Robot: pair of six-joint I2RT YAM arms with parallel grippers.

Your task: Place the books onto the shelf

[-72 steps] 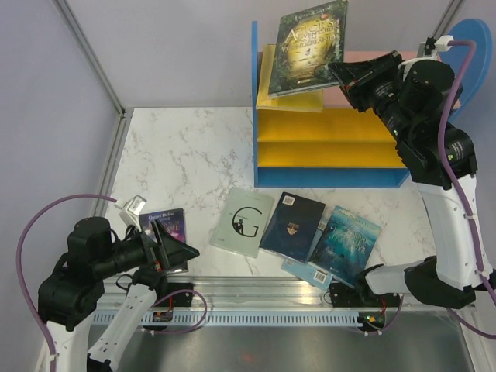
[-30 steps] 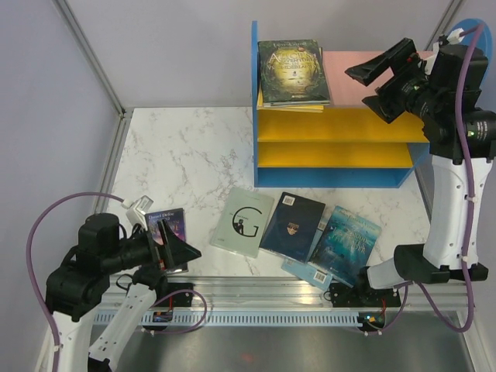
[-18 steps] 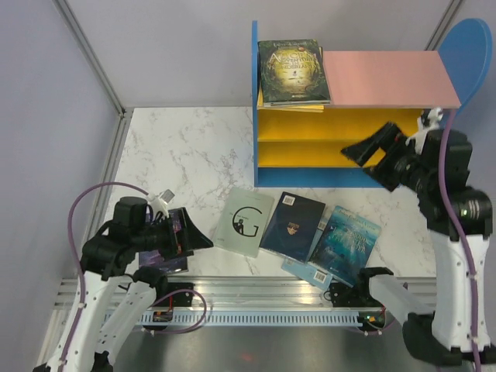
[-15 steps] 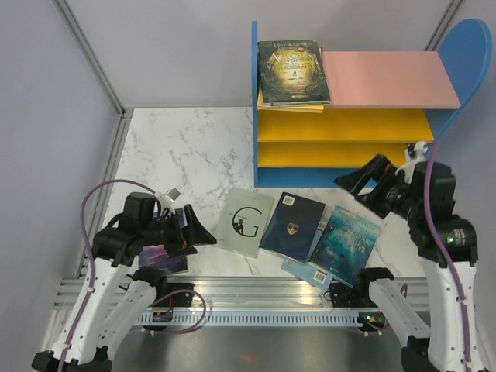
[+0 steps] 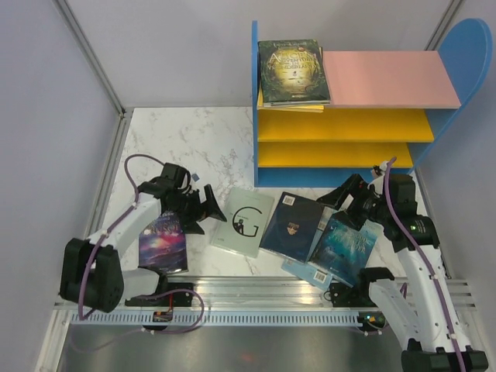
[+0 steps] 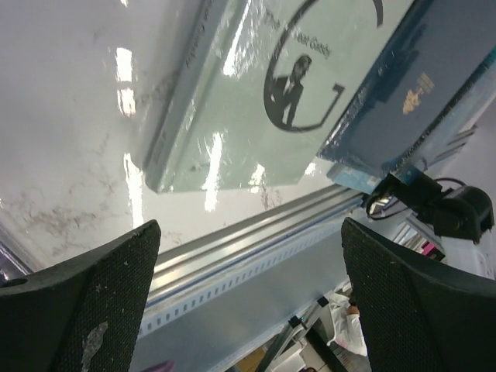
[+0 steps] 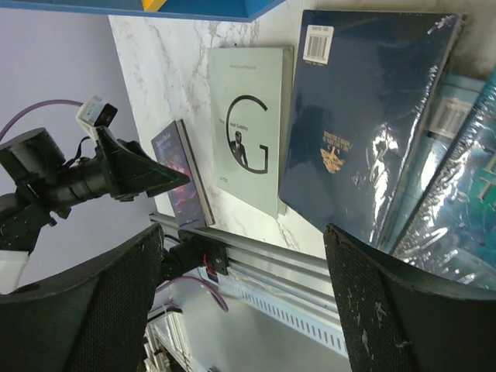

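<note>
Books (image 5: 292,225) lie on table (image 5: 178,147) before the shelf (image 5: 387,77)

The white marbled table (image 5: 194,147) is viewed from above and behind. The pale green paperback with a black G (image 6: 263,101), shared by all three views, is seen close and aslant from the left wrist, and from farther off from the right wrist

The left gripper (image 6: 248,260) has its black textured fingers (image 6: 85,302) spread wide. Beyond them a glossy pale green paperback (image 6: 256,101) lies flat on the white marble tabletop (image 6: 70,116). A dark navy paperback (image 6: 434,85) rests against its right edge. An aluminium rail (image 6: 248,248) runs along the near side.
</note>
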